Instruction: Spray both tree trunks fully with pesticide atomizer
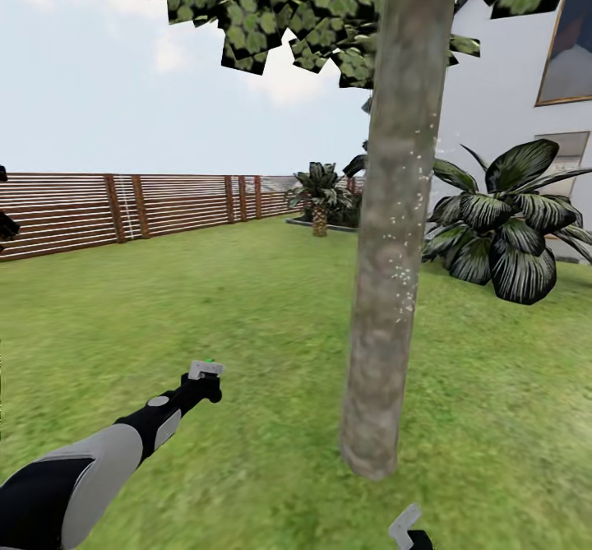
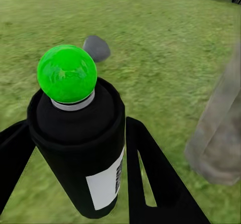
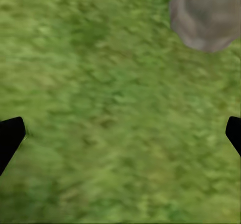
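Observation:
A tree trunk [image 1: 393,246] of mottled grey-brown bark rises just right of centre in the head view, with pale specks on its upper part and leaf canopy [image 1: 271,7] above. My left gripper [image 1: 205,379] reaches out over the lawn to the trunk's left, shut on the pesticide atomizer [image 1: 205,367]. The left wrist view shows the atomizer [image 2: 75,148] as a dark bottle with a green ball on top, held between the black fingers [image 2: 150,174], and the trunk [image 2: 218,128] stands beside it. My right gripper [image 3: 123,133] hangs open over grass near the trunk's base [image 3: 208,15].
A brown slat fence [image 1: 123,205] closes the lawn at the back left. A short palm [image 1: 319,201] and a large dark-leaved shrub [image 1: 501,238] stand by the white house wall [image 1: 501,81]. A grey part of the atomizer shows behind its green ball.

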`<state>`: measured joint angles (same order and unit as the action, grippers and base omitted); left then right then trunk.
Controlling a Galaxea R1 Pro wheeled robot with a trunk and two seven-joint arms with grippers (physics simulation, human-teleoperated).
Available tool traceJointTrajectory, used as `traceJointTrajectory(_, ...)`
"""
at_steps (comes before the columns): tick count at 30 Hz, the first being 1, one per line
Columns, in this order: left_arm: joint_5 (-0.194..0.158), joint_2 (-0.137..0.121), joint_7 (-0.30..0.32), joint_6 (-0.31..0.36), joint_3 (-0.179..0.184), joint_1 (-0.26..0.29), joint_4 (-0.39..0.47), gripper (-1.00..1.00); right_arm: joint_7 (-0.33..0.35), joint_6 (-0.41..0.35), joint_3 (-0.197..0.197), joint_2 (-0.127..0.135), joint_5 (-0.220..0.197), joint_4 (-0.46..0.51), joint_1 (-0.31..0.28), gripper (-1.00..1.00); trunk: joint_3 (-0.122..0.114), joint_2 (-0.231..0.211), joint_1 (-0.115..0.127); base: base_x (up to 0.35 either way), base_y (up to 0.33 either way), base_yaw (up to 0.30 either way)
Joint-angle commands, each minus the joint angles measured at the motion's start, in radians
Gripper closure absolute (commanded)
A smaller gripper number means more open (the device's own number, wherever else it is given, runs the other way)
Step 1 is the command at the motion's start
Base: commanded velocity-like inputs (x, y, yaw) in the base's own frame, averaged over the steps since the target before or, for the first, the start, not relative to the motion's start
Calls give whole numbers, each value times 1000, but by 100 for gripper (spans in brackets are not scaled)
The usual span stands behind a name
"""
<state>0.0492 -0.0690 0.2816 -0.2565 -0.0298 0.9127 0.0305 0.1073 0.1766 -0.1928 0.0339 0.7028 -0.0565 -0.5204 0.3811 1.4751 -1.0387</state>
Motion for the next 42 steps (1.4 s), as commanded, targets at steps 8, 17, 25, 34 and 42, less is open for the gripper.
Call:
traceJointTrajectory(8, 0, 3, -1, 0, -1, 0, 0, 100, 0, 1, 0, 1, 0, 1, 16, -100, 0, 0, 0, 135, 350, 0)
traceJointTrajectory(17, 0, 3, -1, 0, -1, 0, 0, 100, 0, 1, 0, 1, 0, 1, 17, -100, 0, 0, 0, 149, 350, 0)
traceJointTrajectory(25, 0, 3, -1, 0, -1, 0, 0, 100, 0, 3, 1, 1, 0, 1, 24, -100, 0, 0, 0, 141, 350, 0)
traceJointTrajectory(34, 0, 3, 0, 1, -1, 0, 0, 100, 0, 3, 1, 0, 0, 1, 27, -100, 0, 0, 0, 61, 350, 0)
traceJointTrajectory(42, 0, 3, 1, 2, 0, 0, 0, 100, 0, 3, 1, 0, 0, 1, 28, -100, -1, 0, 0, 3, 350, -25)
